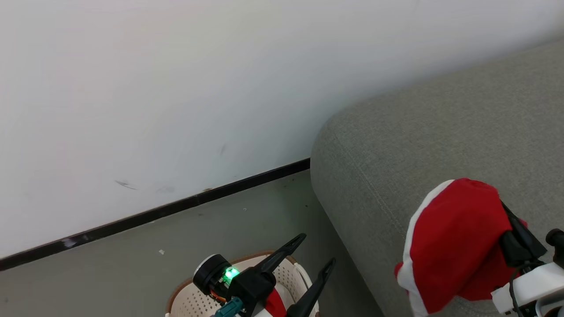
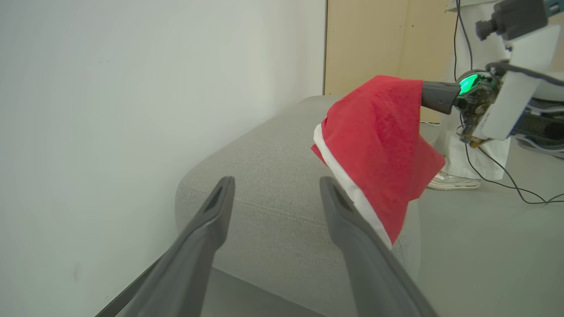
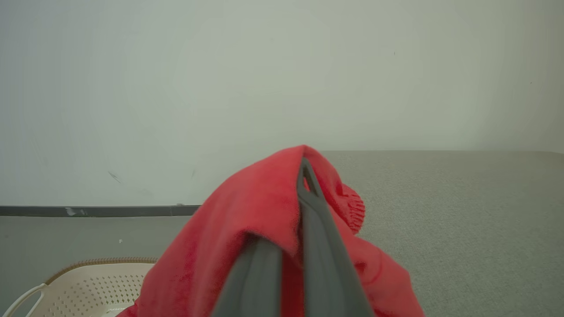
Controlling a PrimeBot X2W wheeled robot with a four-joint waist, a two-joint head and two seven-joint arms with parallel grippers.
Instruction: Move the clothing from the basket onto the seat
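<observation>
Head view sets the grey-green sofa [image 1: 440,132] on the right, a pale wall [image 1: 176,88] with a dark baseboard [image 1: 154,213] far behind, and grey floor [image 1: 132,264] on the left. A red garment [image 1: 454,242] with white trim hangs at the sofa's near edge, covering the fingers that carry it. Right wrist view shows what that cloth hides: the right gripper [image 3: 304,198] has its two dark fingers pressed together, with red fabric pinched between them and folded over them. Whether the hem touches the cushion cannot be told. At the near left, the left gripper [image 1: 316,250] hangs over the cream perforated basket [image 1: 194,299], its fingers spread apart and holding nothing. A second red piece [image 1: 275,304] lies in the basket below it. Left wrist view adds the scene's right side: the garment dangles from the right arm beside the sofa's rounded end, and beyond it are a pale wooden panel [image 2: 365,44], a person's white trousers and shoe [image 2: 454,180], and black cables [image 2: 520,193] on the floor.
</observation>
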